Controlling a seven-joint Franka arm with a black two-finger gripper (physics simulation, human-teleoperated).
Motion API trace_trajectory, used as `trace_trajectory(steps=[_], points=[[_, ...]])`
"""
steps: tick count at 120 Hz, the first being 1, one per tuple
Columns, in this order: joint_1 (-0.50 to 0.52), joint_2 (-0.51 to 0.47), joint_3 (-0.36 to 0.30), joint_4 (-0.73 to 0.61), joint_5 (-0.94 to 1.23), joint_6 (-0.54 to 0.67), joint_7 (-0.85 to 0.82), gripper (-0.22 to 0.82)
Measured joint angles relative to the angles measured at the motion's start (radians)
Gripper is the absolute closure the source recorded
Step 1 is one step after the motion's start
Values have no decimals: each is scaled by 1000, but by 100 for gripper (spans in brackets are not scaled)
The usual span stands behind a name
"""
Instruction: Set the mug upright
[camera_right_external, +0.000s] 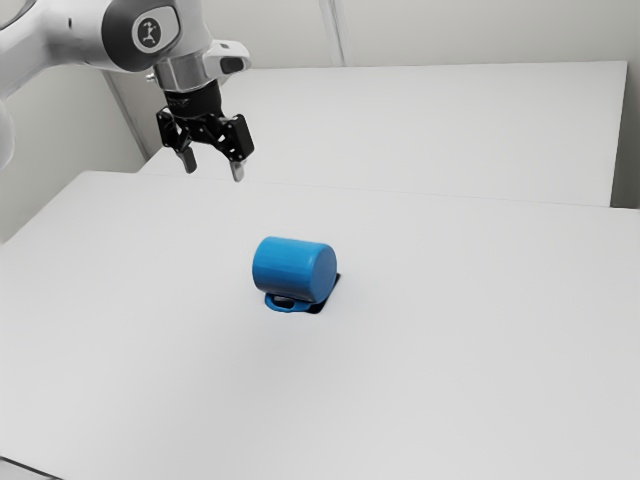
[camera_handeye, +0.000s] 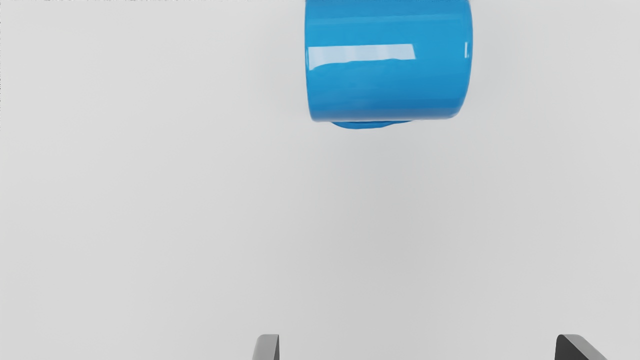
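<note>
Black gripper (camera_right_external: 213, 169) hanging pointing down, fingers spread wide; blue mug (camera_right_external: 288, 267) lying sideways, lower than the fingertips, long axis roughly matching their spread, base toward the exterior view's right.

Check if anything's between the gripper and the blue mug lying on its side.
Nothing visible stands between the open gripper and the mug, which lies on the white table.
</note>
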Motion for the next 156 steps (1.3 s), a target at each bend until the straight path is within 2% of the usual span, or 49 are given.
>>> trace_trajectory(steps=[64,94,116,156], points=[[44,26,2,-46,-59,52,13,0],[144,62,2,-116,-105,123,48,0],[155,98,2,-146,-162,187,87,0],[236,163,2,-230,-340,330,229,0]])
